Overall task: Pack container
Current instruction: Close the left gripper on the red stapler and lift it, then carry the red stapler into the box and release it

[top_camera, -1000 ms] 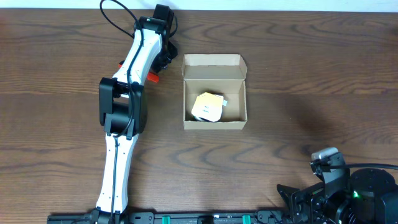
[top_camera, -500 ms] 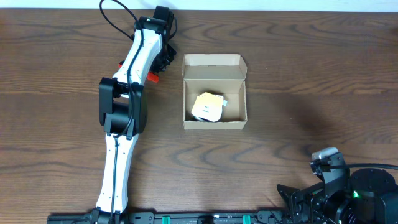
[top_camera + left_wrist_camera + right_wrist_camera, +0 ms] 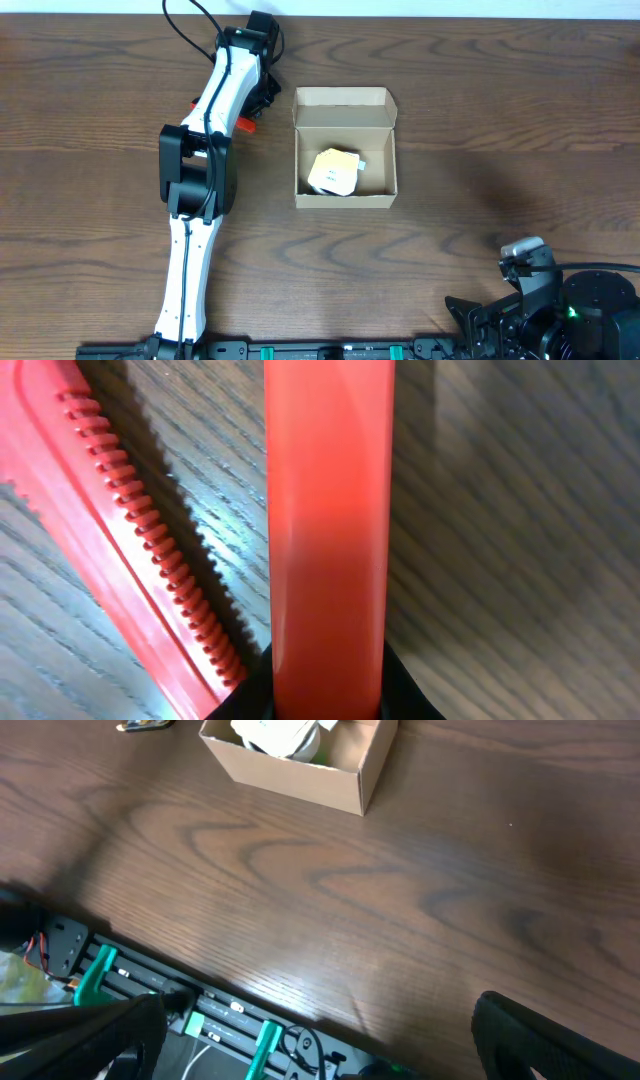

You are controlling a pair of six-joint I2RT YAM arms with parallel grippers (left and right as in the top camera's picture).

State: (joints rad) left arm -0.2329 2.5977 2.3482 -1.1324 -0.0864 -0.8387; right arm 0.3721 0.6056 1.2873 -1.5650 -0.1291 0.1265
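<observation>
The container (image 3: pixel 345 148) sits mid table (image 3: pixel 500 120), one item (image 3: pixel 334 172) inside it, the left arm (image 3: pixel 215 110) beside its left wall.

Table (image 3: pixel 500 120): dk brown, wavy wood grain w/ lighter streaks. Container (image 3: pixel 345 100): plain tan cardboard, no print. Packet inside (image 3: pixel 334 172): pale yellow-white, tiny dk marks. Left arm (image 3: pixel 190 270): white links, black joints. Right arm (image 3: pixel 590 300): black, light-grey cap, small green light. Left wrist view: smooth bar (image 3: pixel 328 530) red-orange, glossy; toothed strip (image 3: pixel 110 530) same red, ridged edge. Base rail (image 3: pixel 200 1010): black w/ green clips.
</observation>
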